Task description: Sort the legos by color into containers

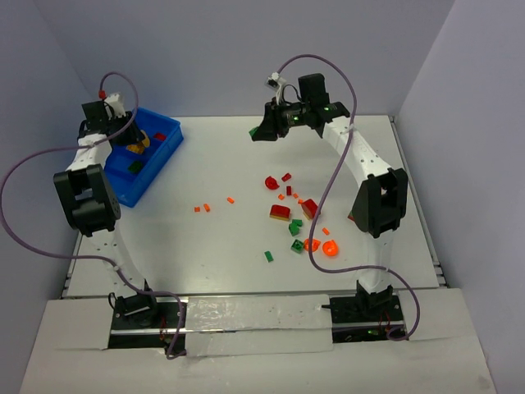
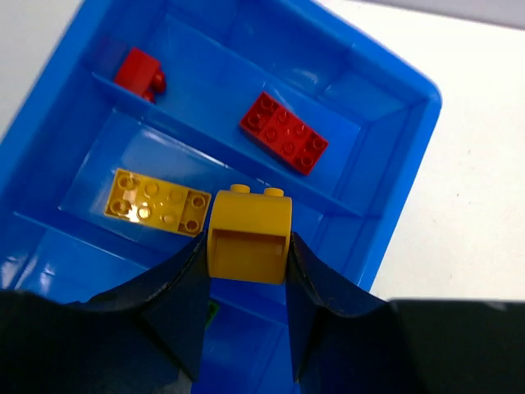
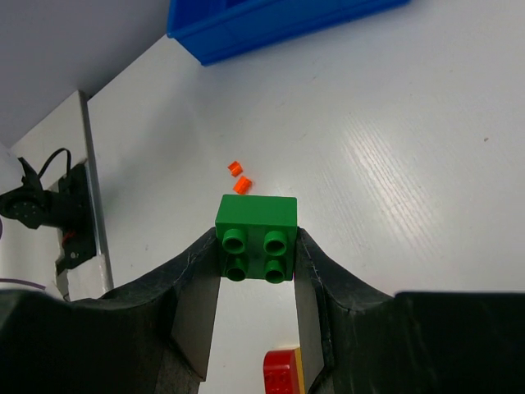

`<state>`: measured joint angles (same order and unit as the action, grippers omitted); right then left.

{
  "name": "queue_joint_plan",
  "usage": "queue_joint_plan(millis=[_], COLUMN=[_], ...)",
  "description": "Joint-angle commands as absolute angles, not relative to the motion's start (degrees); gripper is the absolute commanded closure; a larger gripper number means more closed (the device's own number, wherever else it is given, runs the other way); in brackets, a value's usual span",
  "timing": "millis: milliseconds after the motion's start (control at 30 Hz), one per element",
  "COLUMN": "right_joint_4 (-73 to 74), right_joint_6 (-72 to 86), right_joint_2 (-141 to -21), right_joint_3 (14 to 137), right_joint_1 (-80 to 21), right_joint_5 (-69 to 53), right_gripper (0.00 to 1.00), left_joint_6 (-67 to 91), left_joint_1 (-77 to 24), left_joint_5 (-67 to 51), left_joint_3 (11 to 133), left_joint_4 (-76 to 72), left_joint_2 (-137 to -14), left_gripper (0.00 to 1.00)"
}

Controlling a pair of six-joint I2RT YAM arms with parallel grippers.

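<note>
At the left edge of the white tabletop (image 1: 213,156), the left jaws hang over the blue bin (image 1: 131,194), clenched on a rounded yellow brick (image 2: 248,238) gripped by its two sides. Seen from the left wrist, that brick is above the bin's middle compartment, where a flat yellow brick (image 2: 158,202) lies on the floor. Beyond the next divider, one compartment holds a flat red brick (image 2: 284,132) and a small red brick (image 2: 139,72), set well apart from each other. The overhead view also shows a green piece (image 1: 134,167) in the bin, nearer the arm bases.

Across the middle of the tabletop, a few tiny orange bits (image 1: 197,209) lie scattered on the bare surface, well apart from the bin.

Further right, the right jaws are raised over the far centre of the tabletop, grasping a green brick (image 3: 256,223) by its sides, its four studs turned toward the wrist camera. The brick is held clear of the surface; two orange bits show on the tabletop beyond it in that view.

On the right, beside the right arm, the rest of the bricks lie loose: a red-and-yellow brick (image 1: 280,213), several small green bricks (image 1: 295,228) just beside it, small red pieces (image 1: 286,176) farther back, and orange rounded pieces (image 1: 330,247) nearest the arm's base.
</note>
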<state>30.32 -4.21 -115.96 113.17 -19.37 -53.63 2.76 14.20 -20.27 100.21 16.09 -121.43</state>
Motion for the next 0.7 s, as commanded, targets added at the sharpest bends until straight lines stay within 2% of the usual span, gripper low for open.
queue_joint_plan(millis=[0,67,167,233,333,433,567,667], right_joint_4=[30.8,30.9,31.0,31.3,31.6,31.8,32.1,32.3], right_joint_6=[-5.8,-5.9,-6.3,-6.6,-7.4,-8.3,-10.3,-11.6], right_joint_2=[-112.3,-112.4,-112.4,-112.4,-112.4,-112.3,-112.1,-112.3], right_joint_3=[113.2,113.3,113.4,113.5,113.5,113.4,113.4,113.8], right_joint_1=[-19.9,-20.0,-20.4,-20.5,-21.1,-21.7,-22.9,-23.8], right_joint_5=[-53.0,-52.9,-52.7,-52.5,-52.4,-52.1,-51.5,-50.5], right_gripper=[1.0,1.0,1.0,1.0,1.0,1.0,1.0,1.0], left_joint_6=[3.1,2.8,3.1,3.4,3.3,2.4,-1.4,-0.6], left_joint_1=[13.4,13.3,13.0,12.9,12.9,13.1,12.9,12.5], left_joint_5=[-20.0,-20.2,-20.6,-21.0,-22.1,-23.4,-29.9,-42.5], left_joint_3=[99.0,98.2,97.9,98.1,99.3,102.0,102.6,100.6], left_joint_4=[14.3,14.7,15.2,15.4,16.1,18.3,19.1,18.3], left_joint_2=[-119.8,-119.8,-120.2,-120.6,-120.9,-120.6,-115.9,-111.6], left_gripper=[0.99,0.96,0.81,0.63,0.44,0.37,0.22,0.21])
